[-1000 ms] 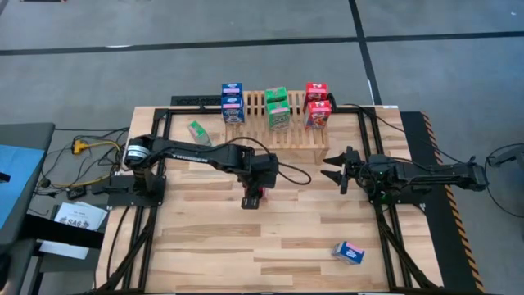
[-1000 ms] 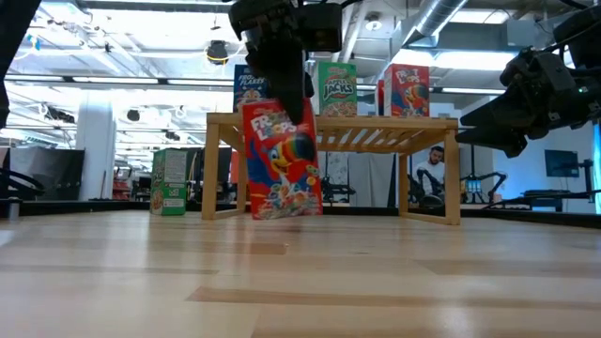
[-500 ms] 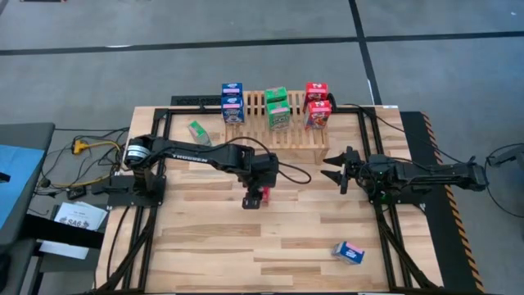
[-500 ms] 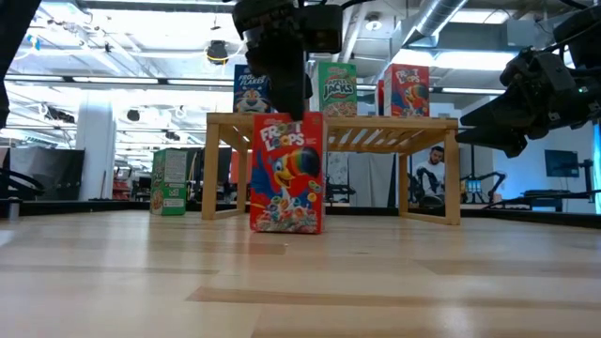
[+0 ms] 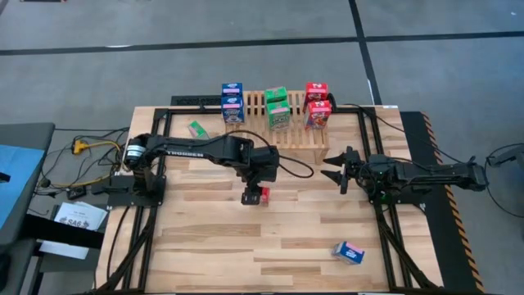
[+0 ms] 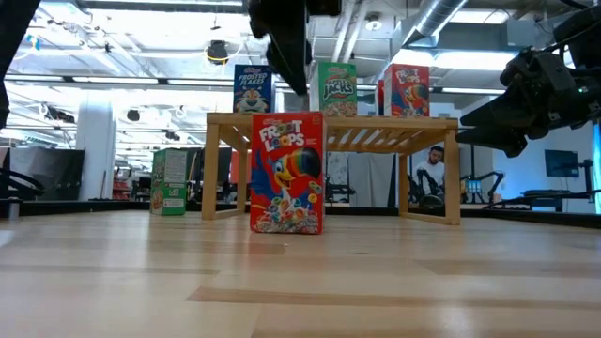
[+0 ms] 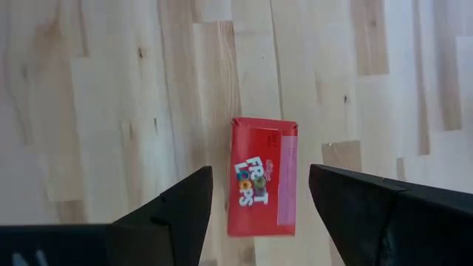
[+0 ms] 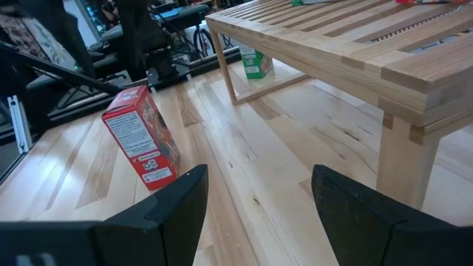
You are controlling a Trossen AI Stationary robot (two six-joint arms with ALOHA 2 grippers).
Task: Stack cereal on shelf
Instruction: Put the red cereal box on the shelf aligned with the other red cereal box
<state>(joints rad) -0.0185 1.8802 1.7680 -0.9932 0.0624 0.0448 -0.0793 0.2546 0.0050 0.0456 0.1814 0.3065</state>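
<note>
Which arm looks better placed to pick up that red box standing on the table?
Left, probably. Its claw hangs open directly above the upright red box, which shows between its fingers. The right claw waits off to the side, near the shelf.

high: straight down over whole counter (image 5: 213, 238) | low: counter height, level toward room, near red box (image 6: 286, 172) | left wrist: close, straight down on that box | right wrist: low, facing box and shelf (image 8: 355, 44) | shared: red box in all views
</note>
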